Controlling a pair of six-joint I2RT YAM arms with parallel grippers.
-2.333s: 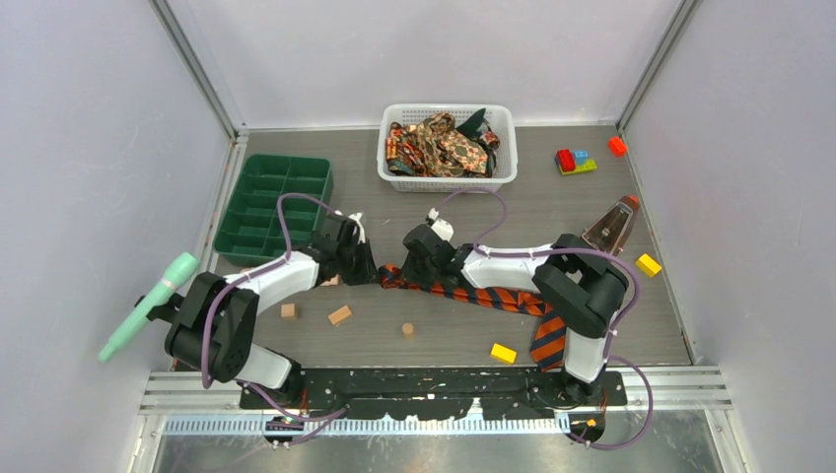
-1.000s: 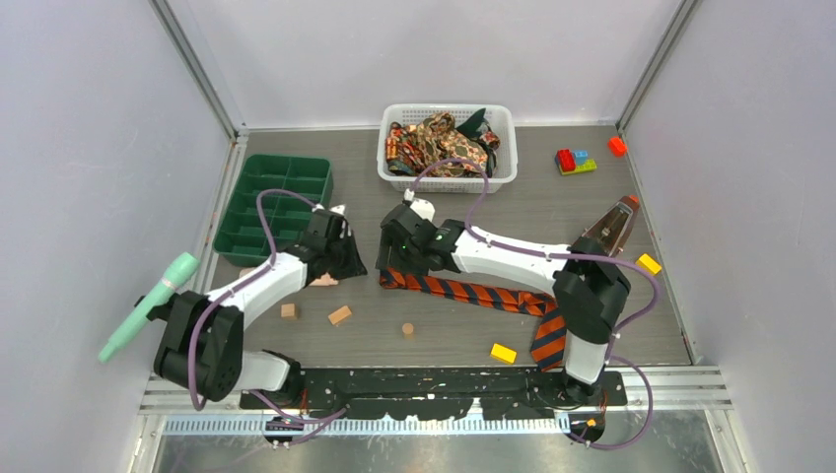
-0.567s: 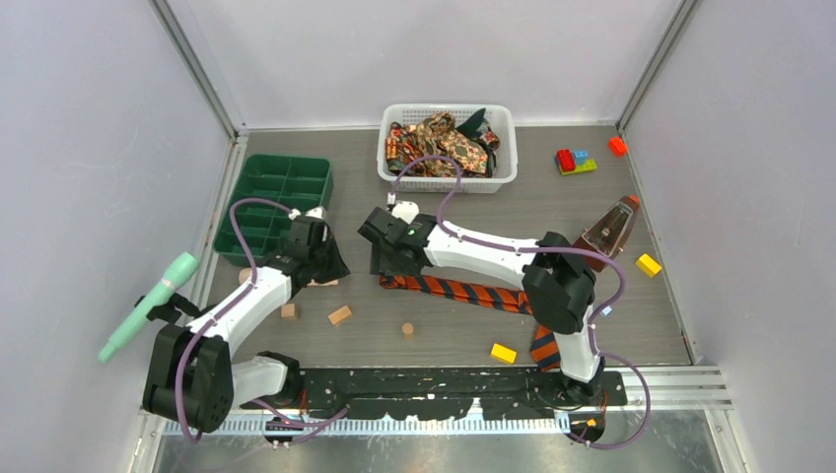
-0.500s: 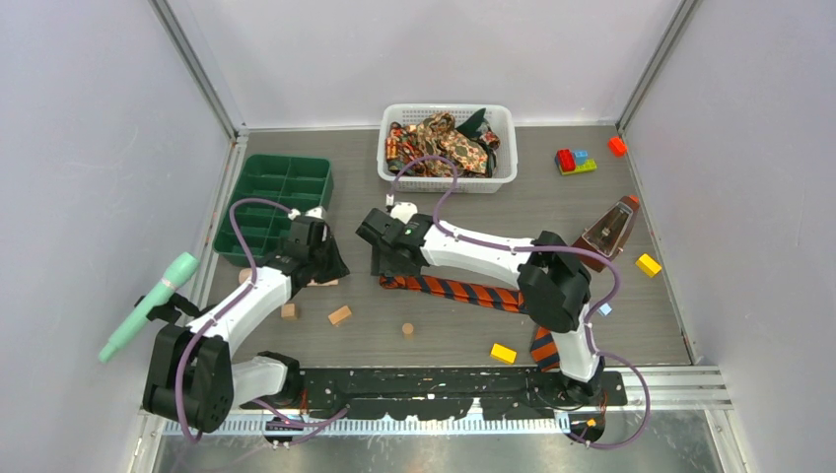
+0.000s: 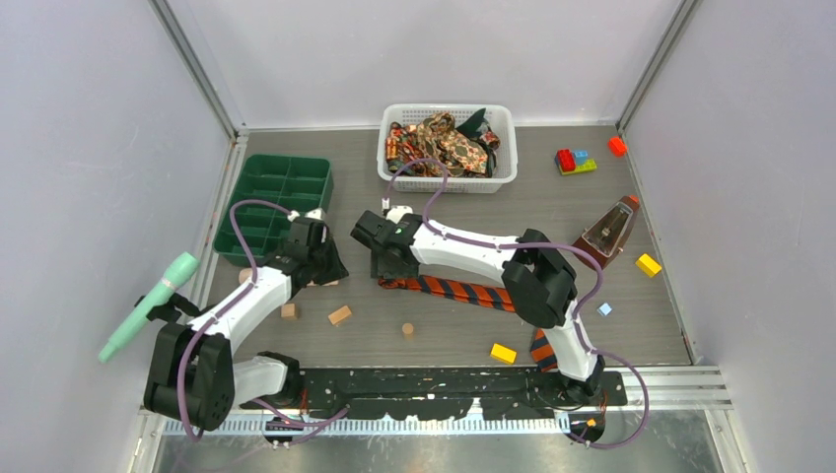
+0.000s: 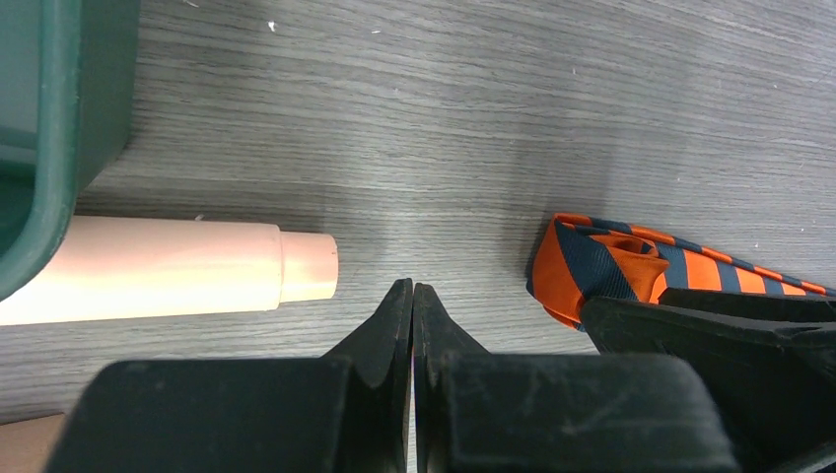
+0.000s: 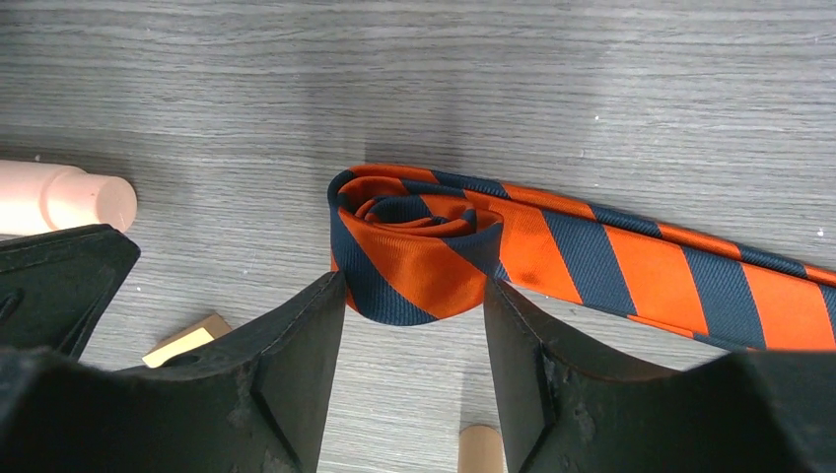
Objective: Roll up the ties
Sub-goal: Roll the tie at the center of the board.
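An orange-and-dark striped tie (image 5: 463,291) lies along the table, its left end wound into a small roll (image 7: 414,241). My right gripper (image 7: 414,291) has a fingertip on each side of that roll, part open. In the top view, that right gripper (image 5: 386,266) is at the tie's left end. My left gripper (image 6: 412,288) is shut and empty, just left of the roll (image 6: 592,266) and apart from it. In the top view, the left gripper (image 5: 330,268) is near the green tray. More ties (image 5: 439,143), paisley and dark green, are heaped in the white basket (image 5: 446,181).
A pink cylinder (image 6: 168,281) lies beside the green compartment tray (image 5: 271,202). Small wooden blocks (image 5: 339,315) and a wooden peg (image 5: 407,330) are scattered in front. A yellow block (image 5: 503,353), a metronome (image 5: 611,232) and toy bricks (image 5: 575,161) are on the right.
My right arm is still at the tie's rolled end and its jaws have widened. My left gripper has drawn back to the left, away from the tie.
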